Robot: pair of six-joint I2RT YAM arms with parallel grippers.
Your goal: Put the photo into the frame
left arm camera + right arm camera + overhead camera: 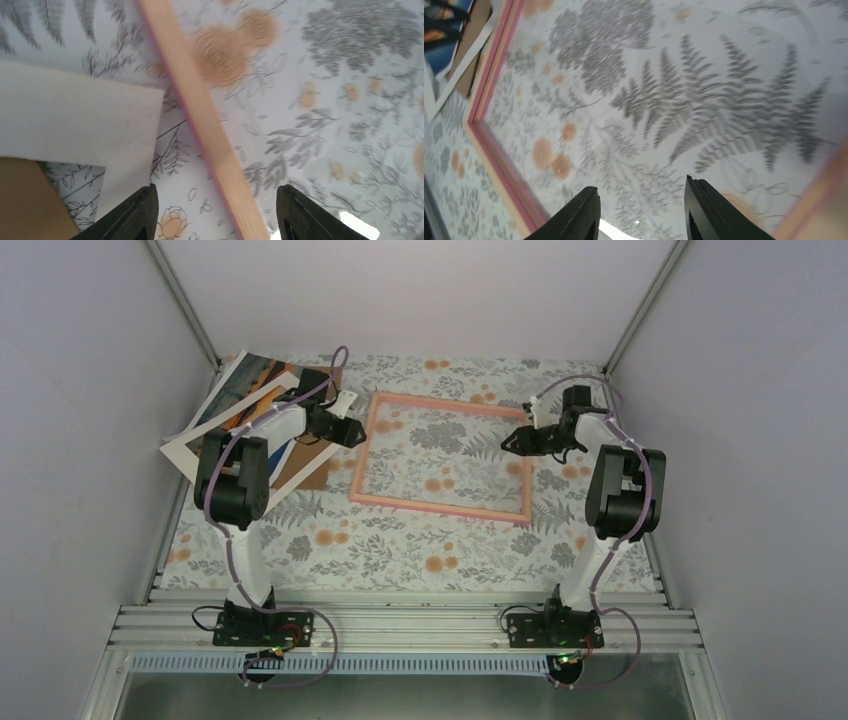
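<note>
Lying left of the left gripper (352,431), whose jaws gaped wide, the photo (248,378) angled near-left to far-right; the right gripper (509,440), likewise parted, hung farther off.

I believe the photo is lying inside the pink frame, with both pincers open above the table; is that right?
Not quite: the photo lies outside the frame, in the stack to its left, as the top external view shows. The left pincer and right pincer are indeed open.
</note>
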